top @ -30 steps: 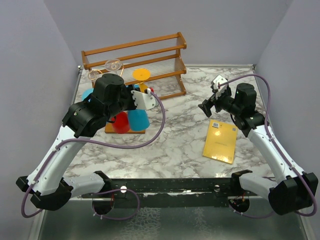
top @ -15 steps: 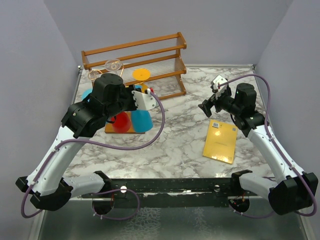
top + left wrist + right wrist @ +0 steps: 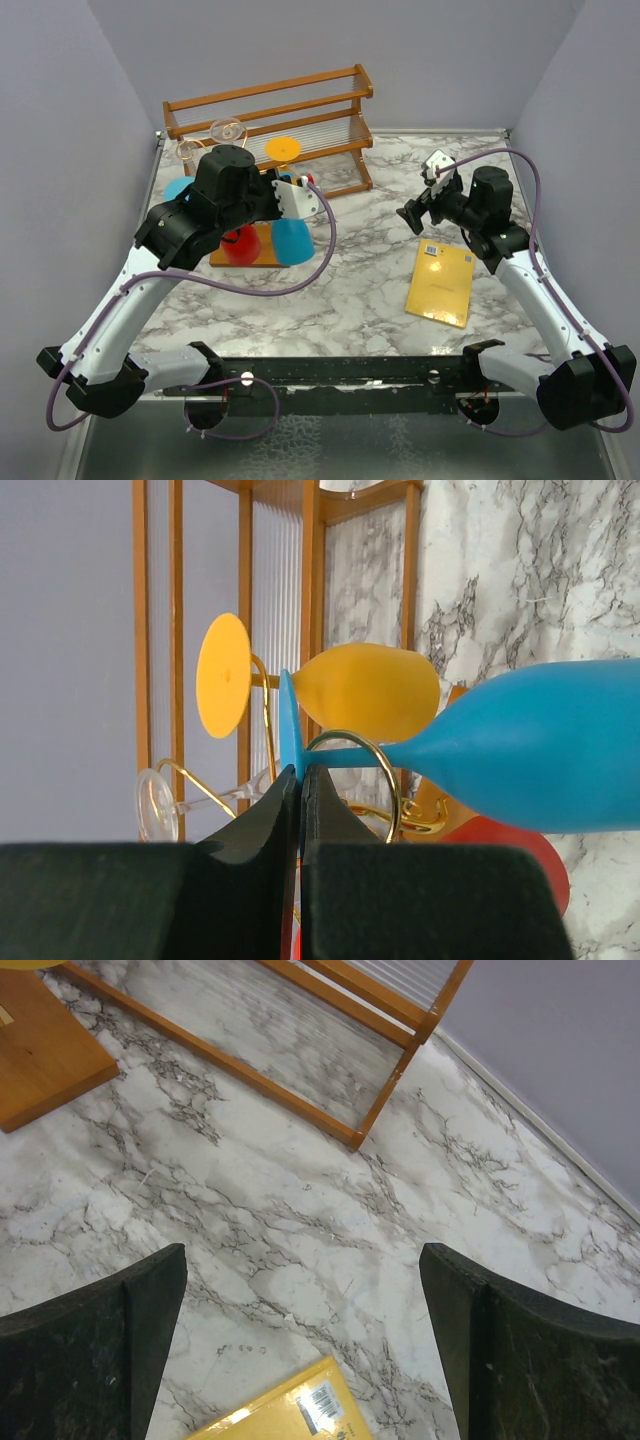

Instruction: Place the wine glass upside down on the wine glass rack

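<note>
My left gripper (image 3: 300,780) is pressed together, pinching the foot (image 3: 287,705) of the blue wine glass (image 3: 520,750) edge-on at the fingertips. From there the stem (image 3: 340,758) runs crosswise to the fingers, passing through a gold loop of the wine glass rack (image 3: 350,734), and the bowl hangs downward beyond it. I judge the next move to be a release, then a retreat along the finger line. The right gripper (image 3: 415,212), spread and empty, sits well apart.
</note>
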{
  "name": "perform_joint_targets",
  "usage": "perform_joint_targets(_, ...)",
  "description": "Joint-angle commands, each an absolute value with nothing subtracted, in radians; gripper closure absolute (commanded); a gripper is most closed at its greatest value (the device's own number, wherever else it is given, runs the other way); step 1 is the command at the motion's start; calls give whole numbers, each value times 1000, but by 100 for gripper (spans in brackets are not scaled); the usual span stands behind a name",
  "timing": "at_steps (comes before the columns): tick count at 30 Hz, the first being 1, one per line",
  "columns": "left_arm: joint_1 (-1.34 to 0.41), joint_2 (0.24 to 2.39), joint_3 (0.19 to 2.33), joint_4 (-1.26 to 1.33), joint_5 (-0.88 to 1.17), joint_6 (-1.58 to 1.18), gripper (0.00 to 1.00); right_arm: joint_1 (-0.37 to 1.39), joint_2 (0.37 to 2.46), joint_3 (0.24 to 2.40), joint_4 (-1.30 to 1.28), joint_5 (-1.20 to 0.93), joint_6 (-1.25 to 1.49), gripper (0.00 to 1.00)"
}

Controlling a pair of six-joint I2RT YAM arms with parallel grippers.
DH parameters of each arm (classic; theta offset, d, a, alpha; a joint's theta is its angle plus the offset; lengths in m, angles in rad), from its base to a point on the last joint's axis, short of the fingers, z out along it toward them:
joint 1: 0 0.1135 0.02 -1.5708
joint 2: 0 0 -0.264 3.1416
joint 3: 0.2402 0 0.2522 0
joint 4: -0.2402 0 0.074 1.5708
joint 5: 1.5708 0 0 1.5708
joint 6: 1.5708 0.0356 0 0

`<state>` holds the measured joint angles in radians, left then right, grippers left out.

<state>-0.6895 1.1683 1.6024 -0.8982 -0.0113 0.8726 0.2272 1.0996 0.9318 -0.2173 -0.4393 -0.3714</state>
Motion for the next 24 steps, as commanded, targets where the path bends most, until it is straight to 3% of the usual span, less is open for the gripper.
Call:
perform_joint_targets(1,-693,1170,1581,-851,21,853,100,222,1098,927,-209,-459,-382,0)
perform_joint_targets(8,-692,1172,1570,-847,17,849,96,222,1098,927,-210,-460,-383,0)
perform_joint_targets(15,-692,1172,1562,-844,29,837,83,222,1098,927,-210,-460,-385,0)
perform_joint_targets(24,-692,1171,1565,-853,67,815,79,222,1097,926,-210,-460,-386,0)
